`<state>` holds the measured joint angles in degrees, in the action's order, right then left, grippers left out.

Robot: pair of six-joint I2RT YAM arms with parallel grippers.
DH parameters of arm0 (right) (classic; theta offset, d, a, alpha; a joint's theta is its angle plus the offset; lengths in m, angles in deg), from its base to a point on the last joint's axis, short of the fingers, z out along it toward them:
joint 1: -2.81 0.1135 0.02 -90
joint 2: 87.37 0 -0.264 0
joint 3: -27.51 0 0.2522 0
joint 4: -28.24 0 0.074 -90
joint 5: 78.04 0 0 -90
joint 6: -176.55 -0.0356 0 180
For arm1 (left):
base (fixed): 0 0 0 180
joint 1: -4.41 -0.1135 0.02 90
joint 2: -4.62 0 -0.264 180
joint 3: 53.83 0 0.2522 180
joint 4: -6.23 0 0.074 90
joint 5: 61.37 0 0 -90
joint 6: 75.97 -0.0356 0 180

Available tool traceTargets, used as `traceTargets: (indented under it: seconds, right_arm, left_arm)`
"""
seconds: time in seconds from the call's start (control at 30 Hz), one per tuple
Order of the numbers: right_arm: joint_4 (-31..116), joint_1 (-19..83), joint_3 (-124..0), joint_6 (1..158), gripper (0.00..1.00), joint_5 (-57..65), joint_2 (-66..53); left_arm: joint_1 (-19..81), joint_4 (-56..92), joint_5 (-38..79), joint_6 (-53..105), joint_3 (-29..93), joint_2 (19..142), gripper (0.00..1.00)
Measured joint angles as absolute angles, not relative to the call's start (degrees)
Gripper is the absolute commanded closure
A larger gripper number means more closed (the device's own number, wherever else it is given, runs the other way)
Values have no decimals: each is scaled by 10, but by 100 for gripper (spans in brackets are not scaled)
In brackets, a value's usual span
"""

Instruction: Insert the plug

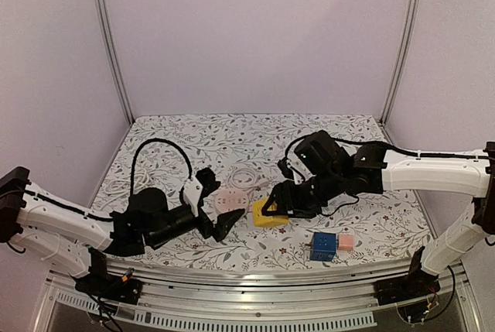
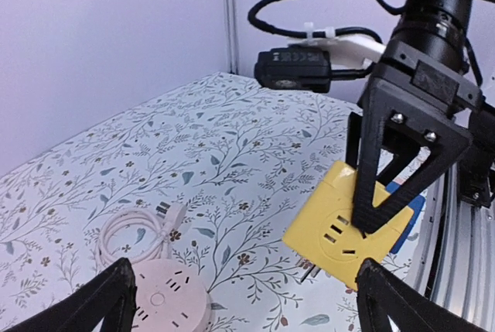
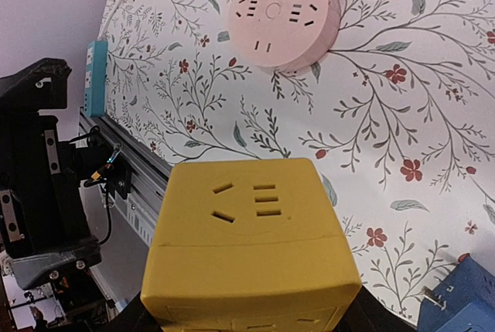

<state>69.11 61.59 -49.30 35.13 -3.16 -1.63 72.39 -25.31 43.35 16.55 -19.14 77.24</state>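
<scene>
My right gripper (image 1: 272, 207) is shut on a yellow cube adapter (image 1: 269, 216), which fills the right wrist view (image 3: 251, 247). In the left wrist view the adapter (image 2: 340, 231) is held low over the floral table with its metal prongs (image 2: 309, 272) sticking out of its lower left side, and a black right finger (image 2: 379, 193) crosses its socket face. A round pink power strip (image 1: 231, 200) lies just left of it and also shows in both wrist views (image 2: 162, 307) (image 3: 282, 13). My left gripper (image 1: 219, 205) is open and empty, its fingers (image 2: 100, 309) spread over the pink strip.
A coiled white cable with its plug (image 2: 166, 212) lies beside the pink strip. A blue cube adapter (image 1: 323, 245) and a small pink cube (image 1: 346, 241) sit at the front right. A light blue power strip (image 3: 94, 77) lies near the metal front rail (image 1: 255, 276).
</scene>
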Motion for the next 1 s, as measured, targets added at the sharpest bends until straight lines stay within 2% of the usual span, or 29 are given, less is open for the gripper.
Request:
traceTargets:
  seconds: [0.1, 0.3, 0.5, 0.63, 0.93, 1.0]
  right_arm:
    - [701, 591, -492, 364, 74, -18, -17]
    - [702, 575, -459, 377, 74, 10, -31]
    - [701, 575, -435, 380, 74, 12, -46]
    - [698, 575, -416, 380, 74, 13, -60]
    - [698, 575, -385, 380, 74, 13, -105]
    - [697, 575, -382, 379, 74, 13, -107]
  left_arm:
    - [715, -188, 502, 208, -150, 773, 11]
    - [635, -36, 580, 319, -18, 840, 14]
    - [543, 60, 524, 387, 63, 981, 26]
    - [502, 85, 466, 407, 85, 1049, 29]
    - [478, 90, 376, 415, 126, 1117, 33]
    - [478, 91, 365, 415, 140, 1128, 39]
